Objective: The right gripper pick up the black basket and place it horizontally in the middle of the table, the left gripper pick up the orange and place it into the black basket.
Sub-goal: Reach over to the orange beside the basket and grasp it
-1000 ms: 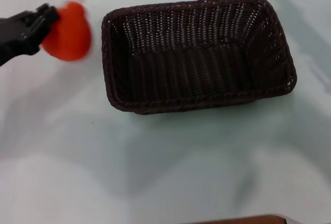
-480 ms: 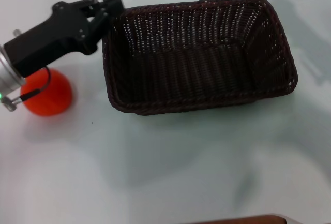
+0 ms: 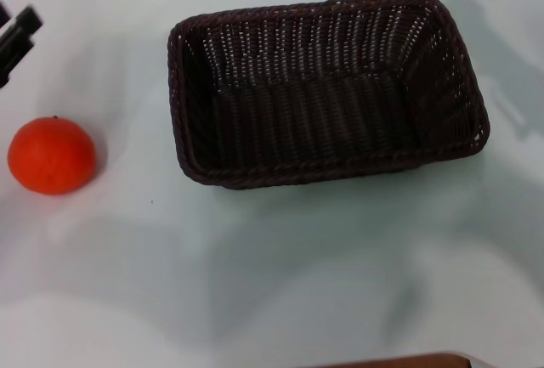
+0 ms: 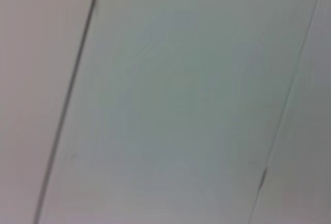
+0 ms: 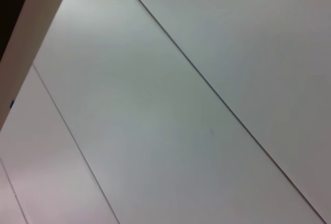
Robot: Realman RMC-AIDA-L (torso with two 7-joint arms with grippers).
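The black basket lies lengthwise in the middle of the white table, open side up and empty. The orange sits on the table to the left of the basket, well apart from its rim. Only the black fingertips of my left gripper show, at the far left edge of the head view. They are behind the orange, apart from it, slightly parted and holding nothing. My right gripper is out of view. Both wrist views show pale flat surfaces with thin lines; the right one also shows a dark strip and a red-orange spot at its top left.
A brown strip shows at the table's front edge. Bare table surface lies in front of the basket and to its right.
The left gripper held the orange beside the basket, then lost it. The orange now rests on the table farther left and nearer the front. The arm has pulled back to the left edge.
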